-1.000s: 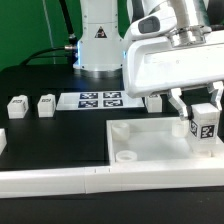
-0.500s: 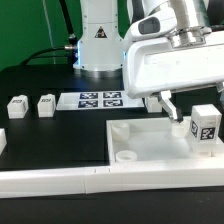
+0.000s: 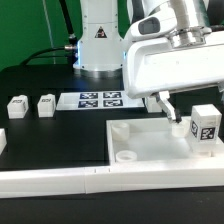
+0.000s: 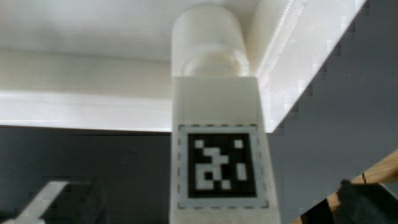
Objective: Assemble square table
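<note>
Exterior view: the black table (image 3: 50,135) is carrying the square top (image 3: 150,140) at the lower right of the frame, and a leg post (image 3: 205,130) is standing upright on it at the right edge. The gripper (image 3: 198,113) is hanging over that post with its jaws apart. The marker board (image 3: 98,99) is lying at centre, and a green backdrop (image 3: 30,25) is filling the upper left. Wrist view: the leg post (image 4: 217,110) is showing its tag, and the fingers (image 4: 50,200) are flanking it without touching.
</note>
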Controlling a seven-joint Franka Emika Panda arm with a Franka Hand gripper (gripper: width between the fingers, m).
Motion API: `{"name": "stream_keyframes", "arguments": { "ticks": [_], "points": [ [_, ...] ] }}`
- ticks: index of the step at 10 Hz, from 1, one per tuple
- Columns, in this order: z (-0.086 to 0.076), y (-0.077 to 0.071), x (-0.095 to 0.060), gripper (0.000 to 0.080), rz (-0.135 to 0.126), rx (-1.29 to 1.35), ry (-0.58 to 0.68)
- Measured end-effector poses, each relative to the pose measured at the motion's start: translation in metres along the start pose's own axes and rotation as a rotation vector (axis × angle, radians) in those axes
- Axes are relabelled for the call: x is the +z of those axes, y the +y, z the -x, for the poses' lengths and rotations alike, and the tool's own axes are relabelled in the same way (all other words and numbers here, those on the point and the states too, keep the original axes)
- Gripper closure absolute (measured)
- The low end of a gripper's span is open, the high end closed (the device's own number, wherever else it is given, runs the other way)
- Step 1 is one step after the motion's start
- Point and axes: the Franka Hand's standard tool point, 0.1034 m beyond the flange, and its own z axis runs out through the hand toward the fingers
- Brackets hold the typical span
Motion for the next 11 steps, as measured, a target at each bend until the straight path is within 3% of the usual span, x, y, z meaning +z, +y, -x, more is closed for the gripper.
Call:
{"name": "stream_keyframes", "arguments": {
  "ticks": [2, 4, 5, 8, 11],
  "points": [
    [0.001, 0.000, 0.001, 0.0151, -0.002, 0.007, -0.014],
    [-0.020, -0.001, -0.004, 0.0151, -0.017, 0.035, -0.108],
    [-0.021, 0.001, -0.001, 0.0151, -0.016, 0.038, -0.111],
    [-0.011, -0.006, 0.010, 0.0151, -0.056, 0.058, -0.347],
    [-0.007, -0.006, 0.007, 0.0151, -0.091, 0.069, -0.563]
  ]
}}
